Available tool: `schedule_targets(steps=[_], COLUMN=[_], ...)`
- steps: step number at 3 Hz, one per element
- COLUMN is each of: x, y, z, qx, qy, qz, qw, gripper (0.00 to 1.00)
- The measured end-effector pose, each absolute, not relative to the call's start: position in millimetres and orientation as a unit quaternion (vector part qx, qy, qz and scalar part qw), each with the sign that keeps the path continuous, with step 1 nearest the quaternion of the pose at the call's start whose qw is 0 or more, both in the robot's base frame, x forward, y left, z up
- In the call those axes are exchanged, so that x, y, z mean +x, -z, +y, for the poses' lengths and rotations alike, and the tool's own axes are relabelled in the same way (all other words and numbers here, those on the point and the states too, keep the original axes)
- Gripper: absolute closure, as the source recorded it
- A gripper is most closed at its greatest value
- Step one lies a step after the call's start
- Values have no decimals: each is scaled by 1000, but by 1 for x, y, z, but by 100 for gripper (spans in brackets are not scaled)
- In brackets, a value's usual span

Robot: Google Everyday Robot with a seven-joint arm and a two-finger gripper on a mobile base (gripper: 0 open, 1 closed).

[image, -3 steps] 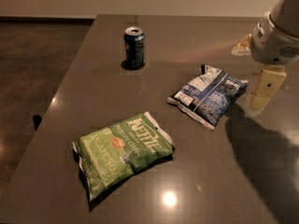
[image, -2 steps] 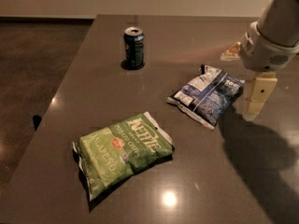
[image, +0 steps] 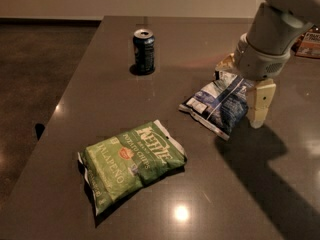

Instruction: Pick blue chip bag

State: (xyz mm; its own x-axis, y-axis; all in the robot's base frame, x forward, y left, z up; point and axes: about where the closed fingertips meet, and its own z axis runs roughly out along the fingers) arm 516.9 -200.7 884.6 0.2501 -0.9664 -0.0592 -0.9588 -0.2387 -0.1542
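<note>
Up front on the tabletop (image: 240, 194) sits the green Kettle bag (image: 132, 164), and behind it the hand (image: 243, 91) straddles, spread wide, the right end of the flat-lying blue chip bag (image: 215, 104), so I'd guess squeeze-and-lift remain.

You are looking at a tool (image: 241, 94) standing at the blue chip bag's (image: 217, 104) right end, fingers spread, the far finger (image: 225, 64) mostly hiding behind the wrist housing (image: 260, 59), which is also covering the bag's upper corner. The arm (image: 280, 19) is running off the top edge, a box (image: 309, 40) is being cut by the right edge, and the bag's lettering is blurring beyond reading.
</note>
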Motion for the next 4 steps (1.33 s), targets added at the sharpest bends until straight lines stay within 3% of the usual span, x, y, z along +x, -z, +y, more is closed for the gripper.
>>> schedule_targets(steps=[2, 4], x=[533, 533], y=[-867, -854], z=[-184, -169], qx=[-823, -833], qy=[12, -8], qz=[565, 552], qw=[52, 40], gripper=[0, 49])
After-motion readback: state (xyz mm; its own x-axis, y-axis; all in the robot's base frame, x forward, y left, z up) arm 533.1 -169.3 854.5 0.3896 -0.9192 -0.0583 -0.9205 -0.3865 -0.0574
